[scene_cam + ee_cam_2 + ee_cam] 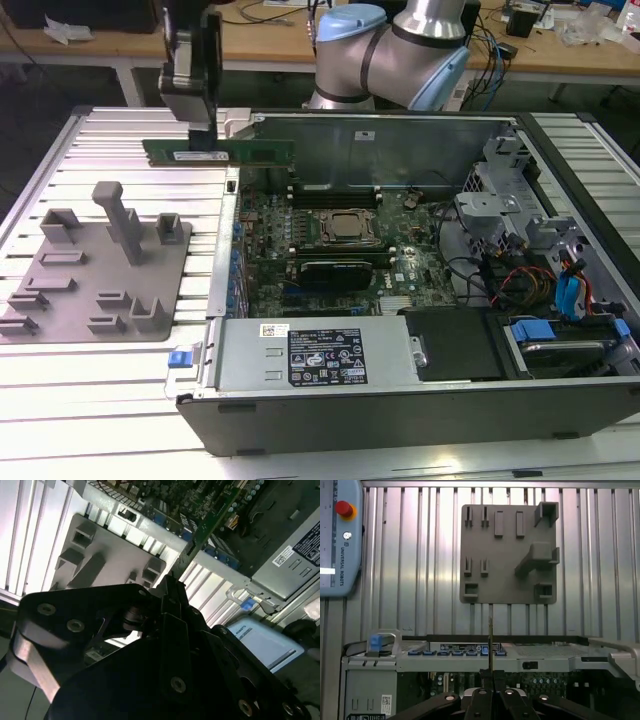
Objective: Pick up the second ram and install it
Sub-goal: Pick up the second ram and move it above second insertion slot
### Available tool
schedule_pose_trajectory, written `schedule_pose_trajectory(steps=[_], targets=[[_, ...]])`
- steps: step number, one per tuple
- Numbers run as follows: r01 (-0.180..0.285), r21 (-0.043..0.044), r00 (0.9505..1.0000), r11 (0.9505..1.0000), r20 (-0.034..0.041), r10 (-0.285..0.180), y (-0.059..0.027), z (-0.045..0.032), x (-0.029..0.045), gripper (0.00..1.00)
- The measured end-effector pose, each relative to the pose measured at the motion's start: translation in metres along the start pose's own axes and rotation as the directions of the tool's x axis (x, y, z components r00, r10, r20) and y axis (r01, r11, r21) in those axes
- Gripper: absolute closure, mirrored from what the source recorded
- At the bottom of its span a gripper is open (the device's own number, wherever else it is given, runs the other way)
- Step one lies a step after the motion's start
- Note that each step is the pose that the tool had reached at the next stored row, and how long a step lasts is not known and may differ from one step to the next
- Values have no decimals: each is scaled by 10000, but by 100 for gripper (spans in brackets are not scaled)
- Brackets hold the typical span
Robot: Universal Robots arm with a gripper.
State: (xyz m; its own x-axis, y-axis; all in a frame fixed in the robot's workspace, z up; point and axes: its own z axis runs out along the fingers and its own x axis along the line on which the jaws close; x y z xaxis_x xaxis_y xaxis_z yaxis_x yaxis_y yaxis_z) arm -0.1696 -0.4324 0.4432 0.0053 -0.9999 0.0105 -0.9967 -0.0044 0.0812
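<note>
state: tool clamped near the middle of second ram | where: ram aloft, level, near tabletop far edge, beside computer case wall | judgement: hold it level, line edge squarely over memory slots

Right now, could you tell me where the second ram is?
In the exterior view the second ram hangs level in the tool, over the open case's wall on the exterior view's left, beyond the grey holder plate.

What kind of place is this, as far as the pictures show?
Probably a robotics lab or test bench: an open computer case sits on a slatted metal table, wooden benches with cables stand behind, and a robot's claw holds the second ram.
</note>
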Motion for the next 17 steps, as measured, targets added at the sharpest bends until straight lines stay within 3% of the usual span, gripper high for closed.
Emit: schedule_pose_trajectory(steps=[3, 8, 11, 17], targets=[[3, -28, 10000, 10000, -1, -3, -235, -19, 8, 91], [3, -61, 10000, 10000, 0, -3, -547, -44, 18, 91], [2, -92, 10000, 10000, 0, -2, -800, -65, 26, 91], [3, -131, 10000, 9999, -1, -3, -1131, -90, 33, 91]])
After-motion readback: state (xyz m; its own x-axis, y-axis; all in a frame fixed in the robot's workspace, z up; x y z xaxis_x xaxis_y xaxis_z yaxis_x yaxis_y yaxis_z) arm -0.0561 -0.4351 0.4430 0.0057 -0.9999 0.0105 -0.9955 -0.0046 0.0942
